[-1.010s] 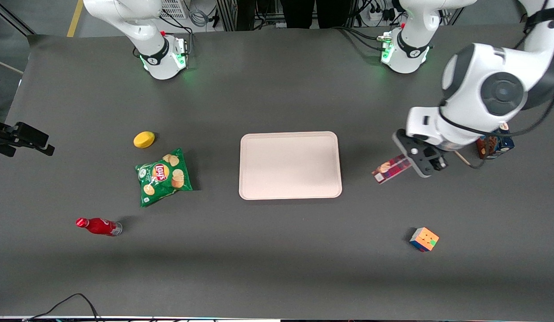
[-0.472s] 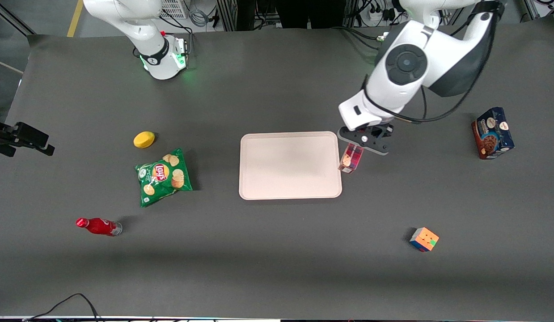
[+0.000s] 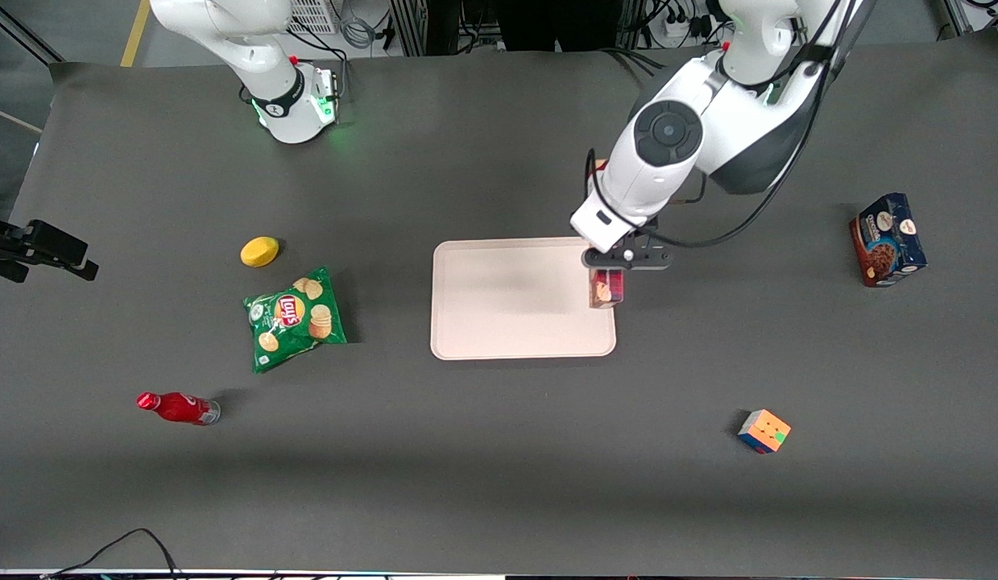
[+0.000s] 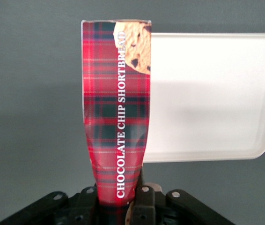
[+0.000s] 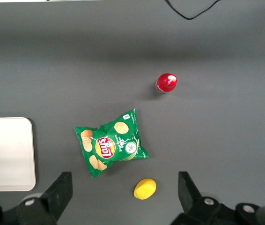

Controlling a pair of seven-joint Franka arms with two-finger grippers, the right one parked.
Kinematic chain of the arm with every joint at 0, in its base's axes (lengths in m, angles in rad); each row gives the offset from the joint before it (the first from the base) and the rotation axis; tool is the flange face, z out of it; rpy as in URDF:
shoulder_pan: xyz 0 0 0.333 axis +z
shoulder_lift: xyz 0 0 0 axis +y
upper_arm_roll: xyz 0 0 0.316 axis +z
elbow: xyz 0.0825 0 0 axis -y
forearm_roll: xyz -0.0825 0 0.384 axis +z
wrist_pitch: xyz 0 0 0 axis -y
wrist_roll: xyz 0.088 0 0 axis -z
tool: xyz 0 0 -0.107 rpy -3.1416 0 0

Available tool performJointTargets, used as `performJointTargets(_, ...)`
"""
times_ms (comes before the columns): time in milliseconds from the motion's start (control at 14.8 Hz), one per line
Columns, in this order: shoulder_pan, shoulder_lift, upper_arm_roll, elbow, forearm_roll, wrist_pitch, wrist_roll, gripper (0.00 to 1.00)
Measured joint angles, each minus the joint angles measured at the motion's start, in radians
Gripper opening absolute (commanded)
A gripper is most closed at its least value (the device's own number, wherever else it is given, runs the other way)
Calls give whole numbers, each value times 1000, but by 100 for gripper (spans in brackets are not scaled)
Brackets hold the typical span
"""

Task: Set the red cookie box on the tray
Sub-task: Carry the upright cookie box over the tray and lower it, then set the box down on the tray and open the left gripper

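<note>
Gripper (image 4: 118,206) first: we see it clenched around the middle of the red cookie box (image 4: 117,108), which lies across the fingers above the edge of the tray (image 3: 499,334) that lies toward the working arm's end of the surface (image 3: 499,483). In the front view the red cookie box (image 3: 606,287) sits right over that rim, not yet resting on anything we can make out. We judge the main risk to be a release here: with the carton straddling the low rim, it could tip and slide off onto the surface rather than settle flat inside. Held around its middle, it could also swing or slip as it comes down. The carton is long and slim, dark red plaid, with "CHOCOLATE CHIP SHORTBREAD" in white along one side and a cookie picture near one end.
</note>
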Motion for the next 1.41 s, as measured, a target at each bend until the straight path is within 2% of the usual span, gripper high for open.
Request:
performJointTargets(135, -8, 49, -2, -32, 13, 101, -42, 3)
performJointTargets(606, -25, 205, -3, -107, 189, 294, -144, 3)
performJointTargets(1078, -34, 320, -3, -130, 435, 363, -328, 3)
performJointTargets(1415, -34, 341, -3, -127, 465, 409, -352, 3)
